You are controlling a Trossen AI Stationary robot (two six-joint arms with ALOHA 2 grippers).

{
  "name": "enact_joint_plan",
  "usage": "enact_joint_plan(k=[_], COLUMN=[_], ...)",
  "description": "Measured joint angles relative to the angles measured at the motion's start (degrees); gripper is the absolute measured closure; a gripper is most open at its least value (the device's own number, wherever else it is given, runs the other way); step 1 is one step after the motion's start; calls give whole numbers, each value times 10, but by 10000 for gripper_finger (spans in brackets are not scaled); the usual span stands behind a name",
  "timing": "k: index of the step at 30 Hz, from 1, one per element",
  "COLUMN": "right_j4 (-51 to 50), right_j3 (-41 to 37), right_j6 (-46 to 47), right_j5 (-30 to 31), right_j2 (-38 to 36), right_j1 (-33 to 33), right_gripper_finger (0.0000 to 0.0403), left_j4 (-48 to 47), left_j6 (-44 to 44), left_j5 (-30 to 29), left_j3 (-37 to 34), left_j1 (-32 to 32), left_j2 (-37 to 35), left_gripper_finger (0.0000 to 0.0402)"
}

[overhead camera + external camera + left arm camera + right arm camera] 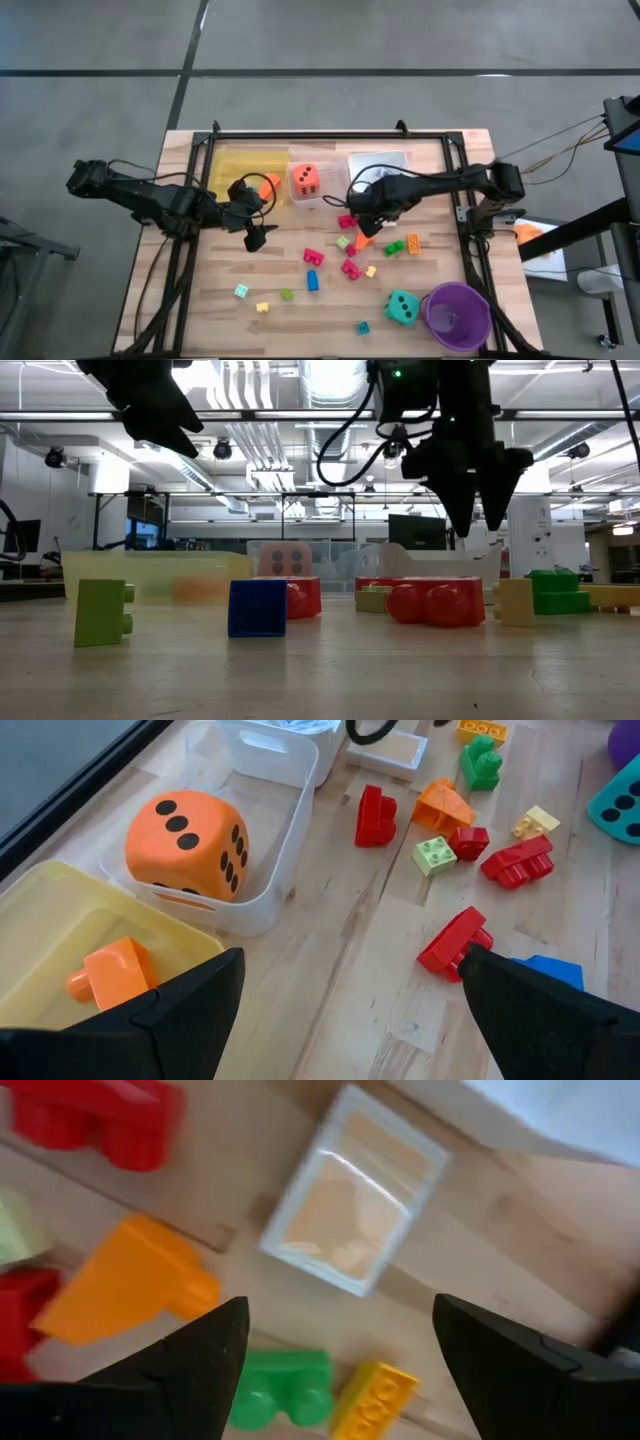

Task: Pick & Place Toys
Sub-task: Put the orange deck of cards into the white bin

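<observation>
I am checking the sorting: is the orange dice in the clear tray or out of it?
In. The orange dice sits inside the clear tray, its walls all around it.

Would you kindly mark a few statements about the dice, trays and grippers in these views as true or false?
1. The orange die sits in the clear tray. True.
2. The teal die lies inside the purple cup. False: it rests on the table beside the cup.
3. An orange block lies in the yellow tray. True.
4. The right gripper is clamped on a red block. False: its fingers are apart with nothing between them, above an orange wedge block.
5. The left gripper is open. True.
</observation>
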Motion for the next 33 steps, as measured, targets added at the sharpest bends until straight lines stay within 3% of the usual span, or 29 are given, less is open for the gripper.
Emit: enact_joint_plan(k=[7, 14, 33], right_j4=[67, 230, 256], right_j3=[-77, -171, -219], right_j6=[42, 86, 144], right_j5=[15, 10, 48], right_j2=[-51, -78, -79], right_j1=[-8, -20, -40], right_gripper_finger=[90, 90, 90], left_j4=[0, 1, 1], left_j6=[0, 0, -5], left_j5=[0, 0, 2], left_j3=[0, 0, 0], left_j1=[0, 0, 0], left_j2=[0, 0, 0], left_gripper_finger=[34, 34, 34])
